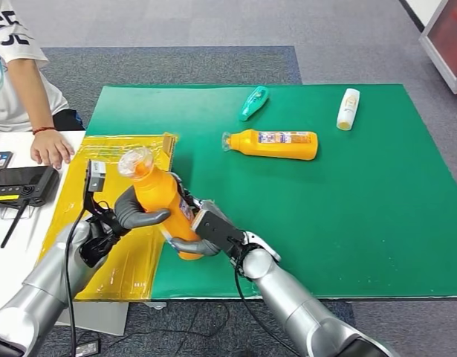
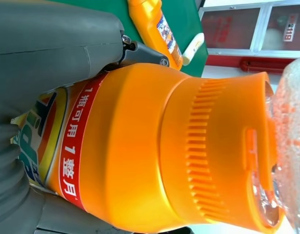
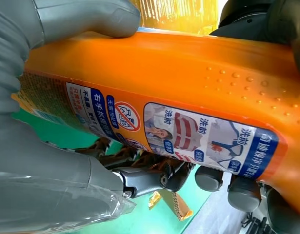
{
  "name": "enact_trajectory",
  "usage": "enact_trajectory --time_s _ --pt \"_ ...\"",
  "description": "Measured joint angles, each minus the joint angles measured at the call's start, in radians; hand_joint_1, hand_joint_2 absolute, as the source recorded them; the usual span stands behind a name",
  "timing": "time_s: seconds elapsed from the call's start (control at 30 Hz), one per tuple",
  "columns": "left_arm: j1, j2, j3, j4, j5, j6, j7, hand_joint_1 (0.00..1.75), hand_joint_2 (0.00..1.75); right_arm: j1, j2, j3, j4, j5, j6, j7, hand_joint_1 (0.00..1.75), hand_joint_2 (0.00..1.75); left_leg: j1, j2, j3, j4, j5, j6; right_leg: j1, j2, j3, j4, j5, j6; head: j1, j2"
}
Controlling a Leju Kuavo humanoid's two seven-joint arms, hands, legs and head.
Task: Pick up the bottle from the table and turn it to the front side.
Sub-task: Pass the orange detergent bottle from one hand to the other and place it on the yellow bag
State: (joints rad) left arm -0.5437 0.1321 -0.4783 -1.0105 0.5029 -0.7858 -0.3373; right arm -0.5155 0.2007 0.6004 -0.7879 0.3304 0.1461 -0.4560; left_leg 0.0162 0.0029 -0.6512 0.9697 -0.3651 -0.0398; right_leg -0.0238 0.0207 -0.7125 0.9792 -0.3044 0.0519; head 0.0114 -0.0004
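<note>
While both hands grip it, the orange bottle (image 1: 161, 201) is off the table, held nearly upright over the near edge of the green mat (image 1: 349, 223), where the mat meets a yellow sheet (image 1: 125, 260). The left hand (image 1: 133, 216) wraps the upper body just under the shoulder; the right hand (image 1: 206, 234) clasps the lower part from the other side — so neither is free. The bottle looks like stiff moulded plastic, smooth and probably a little slippery on its glossy label (image 3: 200, 134), and likely heavy if full (its fill level cannot be judged). The broad flat sides seem the safest hold; the raised dots and the ribbed neck (image 2: 200, 151) offer some friction, while the clear cap (image 1: 135, 161) looks too fragile to grip. Which face counts as the front is hard to tell — the left wrist view shows a bright logo panel, the right wrist view small print. The bottle's base shows just past the right hand's fingers.
</note>
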Motion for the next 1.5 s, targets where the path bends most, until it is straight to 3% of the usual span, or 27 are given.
enact_trajectory --time_s 0.1,0.13,1.23,1.5 --pt "0.005 0.0 0.002 0.0 -0.001 0.0 -0.001 1.75 1.75 0.004 0.0 0.0 0.0 0.0 0.0 0.001 0.04 1.75 0.0 0.0 0.0 0.0 0.0 0.0 0.0 0.0 0.0 0.0 0.0 0.0 0.0 0.0" --pt "0.006 0.0 0.002 0.0 -0.001 0.0 -0.001 1.75 1.75 0.004 0.0 0.0 0.0 0.0 0.0 0.001 0.0 1.75 0.0 0.0 0.0 0.0 0.0 0.0 0.0 0.0 0.0 0.0 0.0 0.0 0.0 0.0" --pt "0.042 0.008 0.032 -0.058 -0.068 0.009 -0.034 1.75 1.75 0.001 -0.002 -0.005 0.0 -0.033 0.003 0.008 0.0 1.75 0.0 0.0 0.0 0.0 0.0 0.0 0.0 0.0 0.0 0.0 0.0 0.0 0.0 0.0" --pt "0.076 0.029 0.043 -0.116 -0.083 0.017 -0.05 1.75 1.75 -0.002 -0.064 -0.104 -0.046 -0.113 0.017 -0.007 0.0 1.75 0.0 0.0 0.001 0.0 -0.001 0.001 0.0 0.0 0.001 -0.001 0.0 0.0 0.0 0.0"
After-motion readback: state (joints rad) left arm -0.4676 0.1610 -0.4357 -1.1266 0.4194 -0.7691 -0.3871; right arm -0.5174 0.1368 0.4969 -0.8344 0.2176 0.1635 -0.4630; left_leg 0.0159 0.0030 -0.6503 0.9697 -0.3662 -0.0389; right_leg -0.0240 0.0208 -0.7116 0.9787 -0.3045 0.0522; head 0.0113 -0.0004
